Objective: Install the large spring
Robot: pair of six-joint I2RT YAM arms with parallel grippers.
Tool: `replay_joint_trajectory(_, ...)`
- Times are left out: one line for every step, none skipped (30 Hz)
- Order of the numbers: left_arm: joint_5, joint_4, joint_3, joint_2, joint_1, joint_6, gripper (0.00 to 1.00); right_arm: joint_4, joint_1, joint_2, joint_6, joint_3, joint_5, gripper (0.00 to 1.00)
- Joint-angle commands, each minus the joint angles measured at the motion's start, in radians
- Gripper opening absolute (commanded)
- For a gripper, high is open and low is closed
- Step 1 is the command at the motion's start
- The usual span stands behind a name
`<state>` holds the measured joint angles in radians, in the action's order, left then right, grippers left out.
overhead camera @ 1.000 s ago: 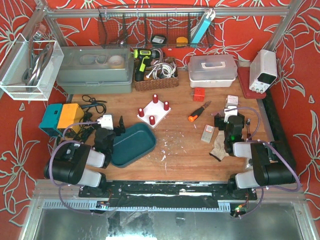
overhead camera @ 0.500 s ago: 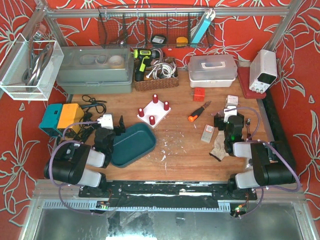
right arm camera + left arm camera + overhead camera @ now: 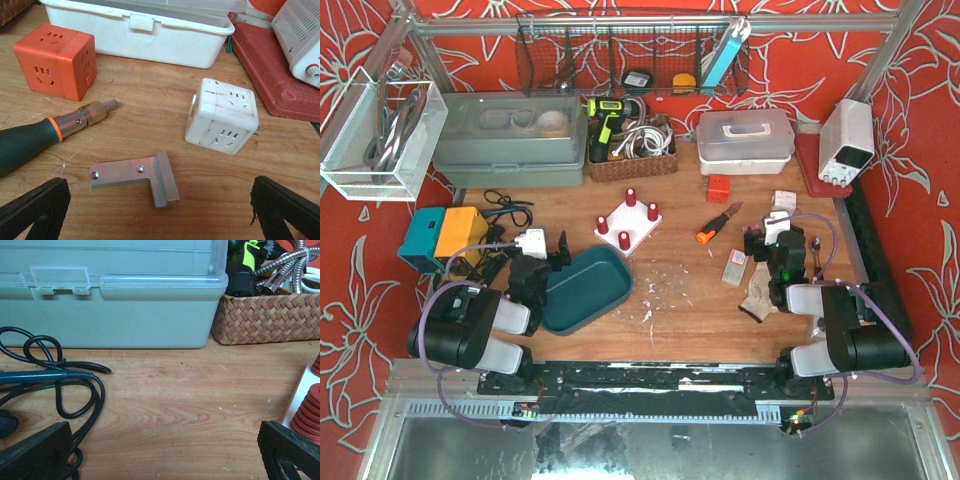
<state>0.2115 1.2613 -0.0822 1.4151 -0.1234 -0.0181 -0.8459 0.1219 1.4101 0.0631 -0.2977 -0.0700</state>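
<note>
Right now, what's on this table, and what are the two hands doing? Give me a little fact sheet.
left hand: open, empty, low over the wood beside a black cable
right hand: open, empty, facing a metal bracket
white board: four red posts, mid-table
green tray: by the left arm
near right hand: screwdriver, orange cube, white cube
large spring: can't pick it out for certain

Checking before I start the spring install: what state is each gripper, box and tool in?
Left gripper: open, empty.
Right gripper: open, empty.
Grey toolbox: lid closed.
White storage box: lid closed.
Red ribbed posts: upright on white base.
Screwdriver: lying flat.
Aluminium L-bracket: lying flat, loose.
</note>
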Motion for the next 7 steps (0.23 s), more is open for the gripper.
replay_joint_trajectory(0.005,0.020,-0.013,-0.002,0.005,0.004,1.00,-0.024,-0.008,-0.002,0.009,0.014,0.012,0.99)
replay_joint_trajectory(0.005,0.020,-0.013,-0.002,0.005,0.004,1.00,-0.024,-0.008,-0.002,0.009,0.015,0.012,0.99)
replay_joint_trajectory(0.005,0.020,-0.013,-0.002,0.006,0.004,1.00,-0.024,-0.008,-0.002,0.010,0.015,0.013,0.99)
replay_joint_trajectory(0.005,0.019,-0.013,-0.002,0.005,0.004,1.00,-0.024,-0.008,-0.002,0.009,0.015,0.012,0.99)
replay_joint_trajectory(0.004,0.018,-0.013,-0.002,0.005,0.004,1.00,-0.024,-0.009,-0.002,0.009,0.015,0.012,0.99)
replay_joint_trajectory(0.003,0.018,-0.013,-0.002,0.005,0.005,1.00,-0.023,-0.008,-0.002,0.010,0.015,0.012,0.99)
replay_joint_trajectory(0.003,0.017,-0.013,-0.002,0.005,0.004,1.00,-0.024,-0.009,-0.003,0.009,0.015,0.013,0.99)
